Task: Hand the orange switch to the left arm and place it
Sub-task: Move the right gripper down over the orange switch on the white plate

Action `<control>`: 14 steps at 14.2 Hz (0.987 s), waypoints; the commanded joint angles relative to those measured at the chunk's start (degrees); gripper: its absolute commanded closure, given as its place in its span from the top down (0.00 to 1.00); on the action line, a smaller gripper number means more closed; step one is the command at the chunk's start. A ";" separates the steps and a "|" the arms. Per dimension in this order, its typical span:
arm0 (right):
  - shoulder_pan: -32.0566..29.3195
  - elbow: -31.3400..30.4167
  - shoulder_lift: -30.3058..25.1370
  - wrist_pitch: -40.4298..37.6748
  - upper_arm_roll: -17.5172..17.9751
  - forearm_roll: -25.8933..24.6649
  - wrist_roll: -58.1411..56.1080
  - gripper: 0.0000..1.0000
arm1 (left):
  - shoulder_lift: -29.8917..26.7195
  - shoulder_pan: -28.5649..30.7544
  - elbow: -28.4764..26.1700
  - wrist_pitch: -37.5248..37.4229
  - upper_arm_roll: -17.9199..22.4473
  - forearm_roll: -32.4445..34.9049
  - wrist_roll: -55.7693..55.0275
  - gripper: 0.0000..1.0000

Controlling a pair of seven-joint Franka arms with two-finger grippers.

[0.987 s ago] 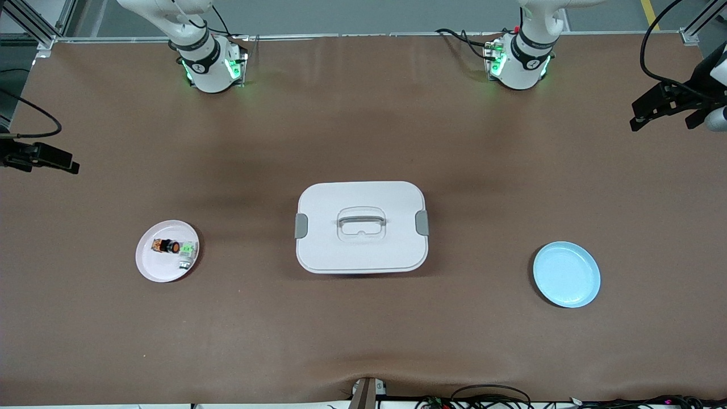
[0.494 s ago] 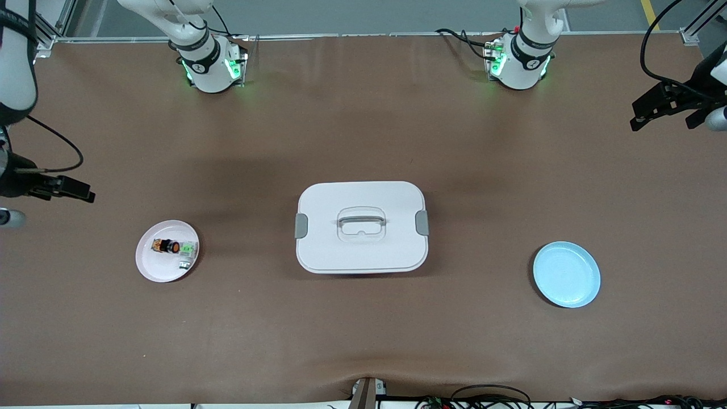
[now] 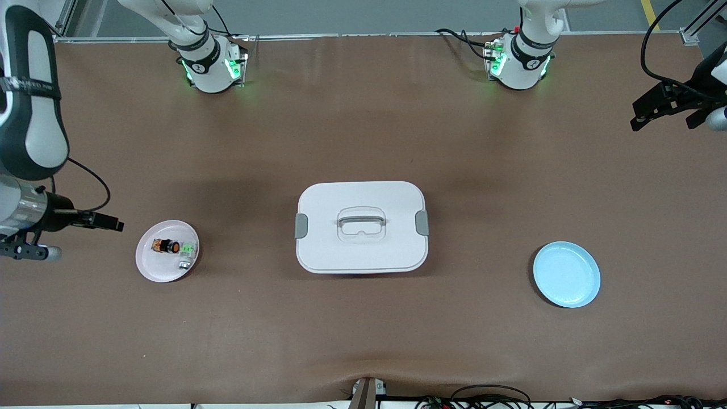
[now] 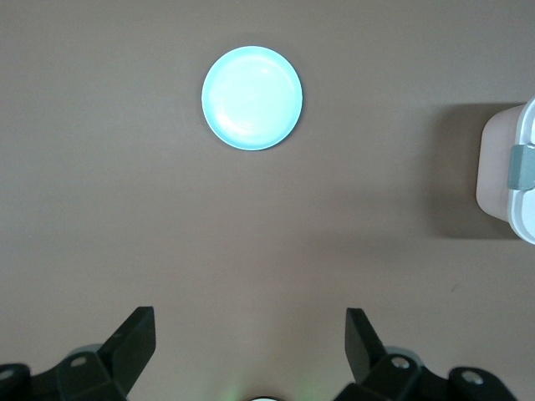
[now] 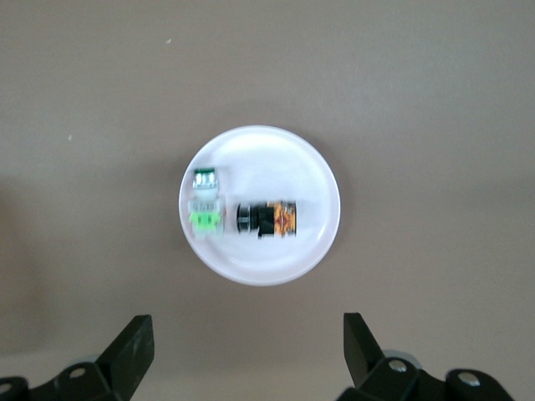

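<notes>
Right end effector (image 5: 242, 351) hangs open over brown tabletop (image 3: 363, 113); left end effector (image 4: 251, 351), open, likewise.

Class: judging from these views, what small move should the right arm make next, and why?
Probably lower the open right claw toward the orange switch, which lies untouched on the pink plate beside the green switch. The left claw waits open near the blue plate.

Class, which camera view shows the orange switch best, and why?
The right wrist view: the orange switch lies large on the pink plate, seen from directly above. The front view shows it tiny; the left wrist view shows none of it.
</notes>
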 commanded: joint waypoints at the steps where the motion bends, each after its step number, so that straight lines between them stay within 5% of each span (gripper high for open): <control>1: -0.35 -2.52 1.74 6.03 0.39 1.10 -1.10 1.00 | 0.09 -0.01 0.96 -1.10 -0.17 0.98 0.00 1.00; 7: 1.06 -9.28 8.34 25.01 0.56 1.01 -1.98 1.00 | 0.09 -0.01 0.96 -1.10 -0.35 0.98 0.00 1.00; 14: 1.32 -13.77 11.68 33.21 0.65 1.27 -1.90 1.00 | 0.18 -0.18 0.96 -1.19 -0.61 1.06 0.09 1.00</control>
